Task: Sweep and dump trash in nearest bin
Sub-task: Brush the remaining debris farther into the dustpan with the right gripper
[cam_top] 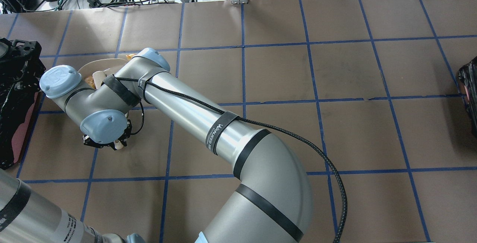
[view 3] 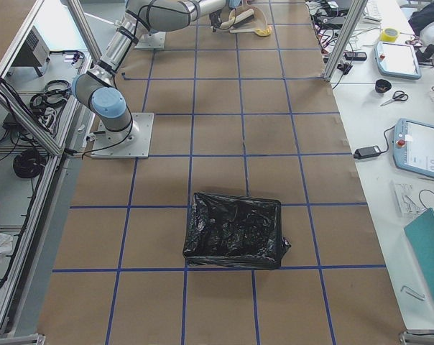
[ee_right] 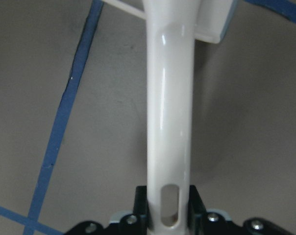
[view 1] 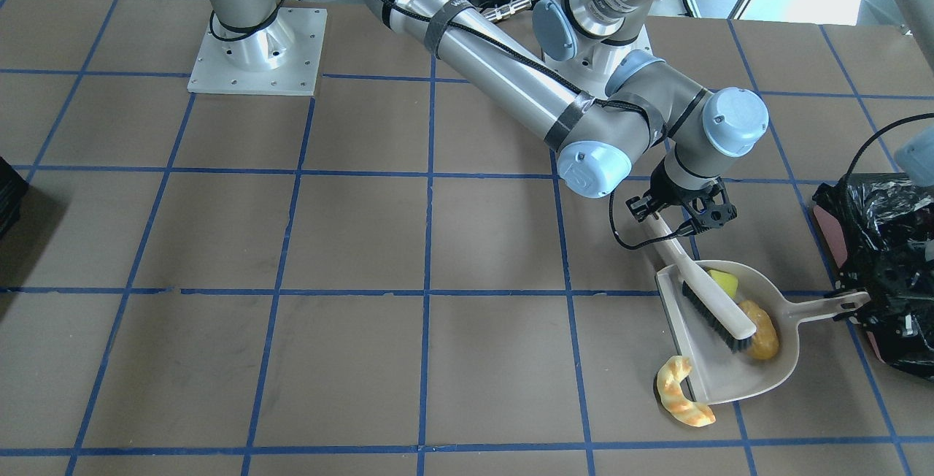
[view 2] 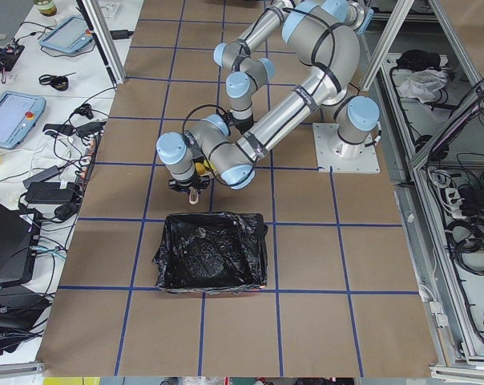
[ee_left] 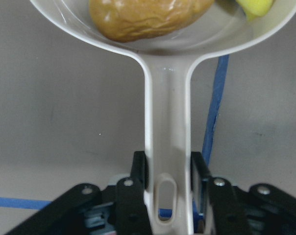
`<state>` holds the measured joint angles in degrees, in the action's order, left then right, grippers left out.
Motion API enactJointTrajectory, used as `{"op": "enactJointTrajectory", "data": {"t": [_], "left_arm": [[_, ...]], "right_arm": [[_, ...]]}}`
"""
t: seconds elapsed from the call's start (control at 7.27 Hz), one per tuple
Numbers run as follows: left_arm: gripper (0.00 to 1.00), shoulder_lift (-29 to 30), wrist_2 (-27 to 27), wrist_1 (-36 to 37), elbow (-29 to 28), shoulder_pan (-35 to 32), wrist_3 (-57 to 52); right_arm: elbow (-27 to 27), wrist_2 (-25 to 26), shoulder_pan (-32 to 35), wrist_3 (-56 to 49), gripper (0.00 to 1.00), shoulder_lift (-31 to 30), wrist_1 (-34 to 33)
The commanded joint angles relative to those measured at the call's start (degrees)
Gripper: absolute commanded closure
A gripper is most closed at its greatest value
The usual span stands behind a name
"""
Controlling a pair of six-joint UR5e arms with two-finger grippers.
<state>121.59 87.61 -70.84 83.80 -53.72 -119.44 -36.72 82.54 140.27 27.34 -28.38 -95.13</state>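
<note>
A white dustpan (view 1: 730,377) lies on the table beside the bin (view 1: 886,264), which is lined with a black bag. My left gripper (ee_left: 170,171) is shut on the dustpan's handle (view 1: 824,309). The brown potato piece (view 1: 760,331) and the yellow-green wedge (view 1: 724,282) lie in the pan; both also show in the left wrist view, the potato (ee_left: 143,17) and the wedge (ee_left: 258,7). My right gripper (view 1: 657,215) has reached across and is shut on the white brush (view 1: 711,293), whose bristles rest in the pan. The tan croissant (view 1: 682,394) lies on the table at the pan's open edge.
A second black-lined bin (view 3: 235,230) stands at the table's other end. The right arm's long link (cam_top: 208,123) stretches diagonally over the table. The right arm's base plate (view 1: 255,52) sits at the table's back. Blue tape lines grid the brown tabletop.
</note>
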Motion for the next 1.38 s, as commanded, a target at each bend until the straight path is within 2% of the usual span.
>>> {"op": "enactJointTrajectory", "data": {"t": [0.0, 0.41, 1.24], "left_arm": [[1.0, -0.3, 1.59, 0.0, -0.04, -0.42, 2.78], [1.0, -0.56, 1.87, 0.0, 0.05, -0.68, 4.9], [1.0, -0.57, 1.78, 0.0, 0.67, -0.68, 14.67]], "right_arm": [[-0.2, 0.08, -0.17, 0.17, 1.0, -1.5, 1.78], [-0.2, 0.16, -1.57, 2.18, 1.0, -2.02, 1.88], [-0.02, 0.61, -9.56, 12.09, 1.0, -1.94, 2.93]]}}
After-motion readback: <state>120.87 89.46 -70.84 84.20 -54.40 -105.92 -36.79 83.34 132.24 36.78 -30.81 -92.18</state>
